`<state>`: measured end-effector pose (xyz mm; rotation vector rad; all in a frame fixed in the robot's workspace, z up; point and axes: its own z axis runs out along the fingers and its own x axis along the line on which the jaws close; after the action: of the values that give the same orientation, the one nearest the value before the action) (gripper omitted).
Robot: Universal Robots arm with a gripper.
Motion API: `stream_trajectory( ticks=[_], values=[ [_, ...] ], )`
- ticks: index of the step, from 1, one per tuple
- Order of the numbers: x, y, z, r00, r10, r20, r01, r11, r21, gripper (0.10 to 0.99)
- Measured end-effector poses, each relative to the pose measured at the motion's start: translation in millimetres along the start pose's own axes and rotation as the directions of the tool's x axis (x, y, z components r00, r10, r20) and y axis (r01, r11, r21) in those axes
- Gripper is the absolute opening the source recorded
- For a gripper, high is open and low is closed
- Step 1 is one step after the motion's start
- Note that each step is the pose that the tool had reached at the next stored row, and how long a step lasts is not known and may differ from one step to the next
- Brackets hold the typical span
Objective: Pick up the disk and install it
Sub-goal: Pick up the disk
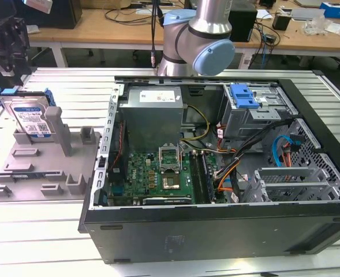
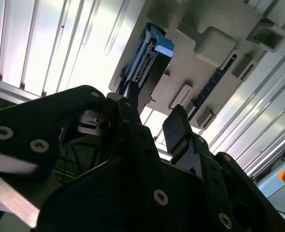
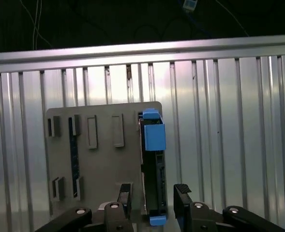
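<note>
The disk (image 1: 31, 118), silver with a blue-and-white label and bright blue side rails, stands on edge at the back of the grey fixture plate (image 1: 43, 173), at the exterior view's left. My black gripper (image 1: 8, 40) hangs above it, apart from it. In the first wrist view the disk (image 3: 152, 140) is seen edge-on, and the gripper (image 3: 154, 192) is open with one finger on each side of its line. In the second wrist view the open gripper (image 2: 152, 116) points toward the disk (image 2: 149, 53) on the plate (image 2: 205, 63).
An open computer case (image 1: 216, 231) with motherboard, cables and a blue-fronted drive bay (image 1: 243, 96) lies at the exterior view's right of the plate. The arm's base (image 1: 198, 34) stands behind the case. Grey posts (image 1: 55, 124) rise from the plate beside the disk. The table (image 1: 37, 231) is ribbed metal.
</note>
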<state>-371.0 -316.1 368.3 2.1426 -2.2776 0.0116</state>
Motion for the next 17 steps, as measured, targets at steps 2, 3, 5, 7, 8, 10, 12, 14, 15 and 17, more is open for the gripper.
stream_trajectory(
  ticks=[2, 3, 5, 7, 8, 10, 12, 14, 15, 17],
  values=[
    [0.1, 0.6, 0.0, 1.0000, -0.003, 0.0000, 0.003, 1.0000, 0.001, 0.482],
    [0.1, 0.6, 0.0, 1.0000, -0.004, 0.0000, 0.004, 1.0000, 0.001, 0.482],
    [0.0, 0.6, 0.0, 1.0000, -0.006, 0.0000, 0.006, 1.0000, 0.001, 0.482],
    [-1.3, 1.8, 0.6, 1.0000, -0.006, -0.0001, 0.006, 1.0000, 0.001, 0.482],
    [-1.7, 3.0, 0.9, 1.0000, -0.007, -0.0001, 0.007, 1.0000, 0.001, 0.482],
    [-2.1, 6.0, 1.5, 1.0000, -0.007, -0.0001, 0.007, 1.0000, 0.001, 0.482],
    [-2.5, 9.8, 2.2, 1.0000, -0.008, -0.0001, 0.008, 1.0000, 0.001, 0.482],
    [-3.0, 15.6, 3.4, 1.0000, -0.009, -0.0001, 0.009, 1.0000, 0.001, 0.482],
    [-3.2, 17.3, 3.8, 1.0000, -0.009, 0.0000, 0.009, 1.0000, 0.001, 0.482],
    [-3.6, 20.9, 4.8, 0.9999, -0.010, 0.0000, 0.010, 0.9999, 0.001, 0.482]
  ],
)
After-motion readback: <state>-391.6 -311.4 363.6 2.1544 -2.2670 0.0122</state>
